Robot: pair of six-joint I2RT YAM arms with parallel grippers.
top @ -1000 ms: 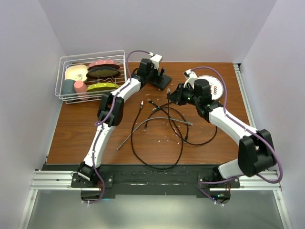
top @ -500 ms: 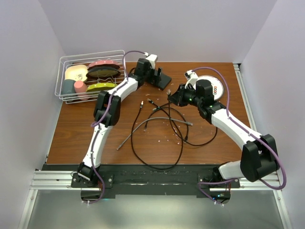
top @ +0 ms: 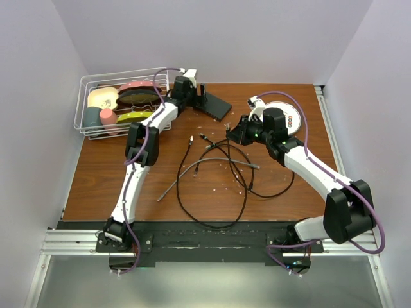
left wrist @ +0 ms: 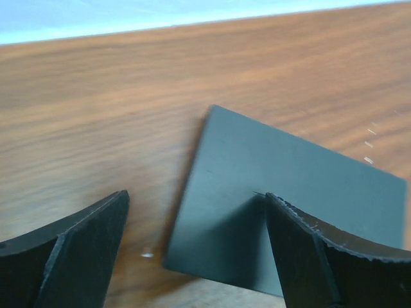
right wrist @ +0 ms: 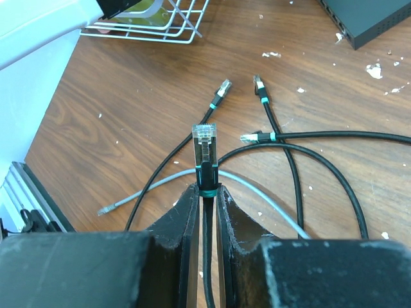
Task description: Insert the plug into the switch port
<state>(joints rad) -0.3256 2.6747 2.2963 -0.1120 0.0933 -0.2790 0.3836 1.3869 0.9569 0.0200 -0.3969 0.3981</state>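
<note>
While the right hand (right wrist: 205, 192) is clenched on the plug (right wrist: 205, 138), gripping its black boot so the clear tip juts forward, where does the switch port lie? (Student)

On a long edge of the switch (top: 217, 106), the flat black box on the table (top: 103, 186). Plug and right hand stand well apart from the switch, on its near right side. In the right wrist view the switch (right wrist: 372, 16) shows at the upper right corner, its edge too small to pick out single sockets. (Instructor)

And the left hand (left wrist: 194, 200)? (Student)

Released, jaws spread wide, straddling one corner of the switch (left wrist: 276, 160); whether a finger touches it cannot be told. Wire basket (top: 122, 102) lies left of the switch, white disc (top: 290, 119) right of it, spare cables (top: 212, 192) on its near side. (Instructor)

How should the step in hand be done well? (Student)

Judged to be the approach. Turn the wrist until the plug's axis is square to the ported edge, with the latch tab matched to the socket's notch, then advance straight and slowly. A skewed entry would likely jam or push the light box away. The left hand would do well to close across the switch and brace it. Trailing cable should be lifted off the spare cables, lest a snag twist the plug in the grip. (Instructor)
</note>
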